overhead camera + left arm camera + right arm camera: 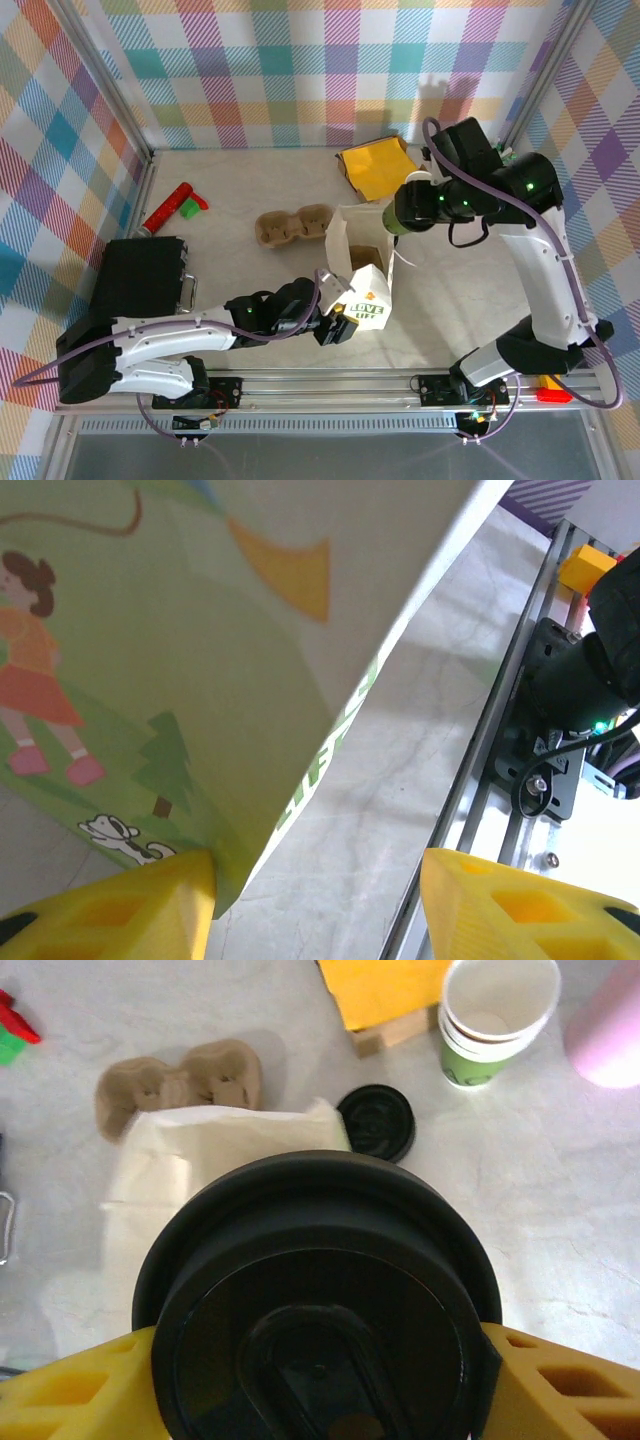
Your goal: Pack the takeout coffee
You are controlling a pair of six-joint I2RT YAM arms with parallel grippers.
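Note:
My right gripper is shut on the takeout coffee, a lidded cup; its black lid faces the wrist camera between the yellow fingers. The cup hangs just above the open mouth of a white paper bag at mid-table. My left gripper stands part open at the bag's near edge. One yellow finger touches the printed side of the bag, and the other finger is apart over bare table.
A brown cup carrier lies left of the bag. Behind it are a yellow bag, a loose black lid, stacked white-green cups and a pink cup. A black case and a red-green item lie left.

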